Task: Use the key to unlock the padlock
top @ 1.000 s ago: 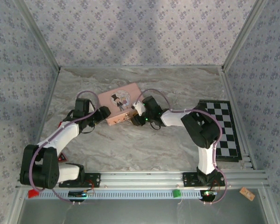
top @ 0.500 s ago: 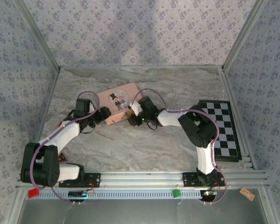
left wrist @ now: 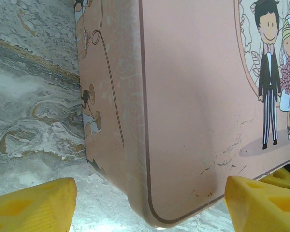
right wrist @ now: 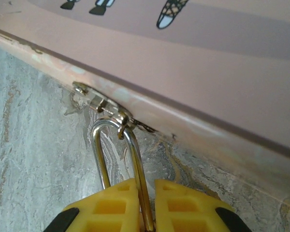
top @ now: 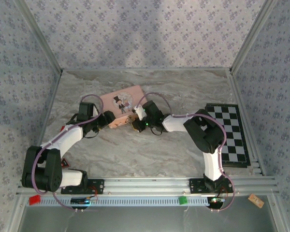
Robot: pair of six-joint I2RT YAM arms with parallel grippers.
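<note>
Left gripper (top: 105, 120) is sitting at the near-left corner of the pink tin (top: 123, 103), with its yellow fingers (left wrist: 34, 205) spreading wide either side of that corner; contact unclear. Tin is looking like smooth painted metal: rigid, rounded corners, probably sliding easily on the marble-pattern table (top: 150, 150). Padlock (right wrist: 100, 159) is hanging from the tin's clasp (right wrist: 94, 99) at the front edge. Its thin shiny shackle looks stiff and light, likely swivelling and slipping if held by the wire alone. Flat body would be the surer hold, but it is hiding behind the pads. Right gripper (right wrist: 147, 205) is pressing together on the shackle. Checkered mat (top: 234, 135) is lying far right.
</note>
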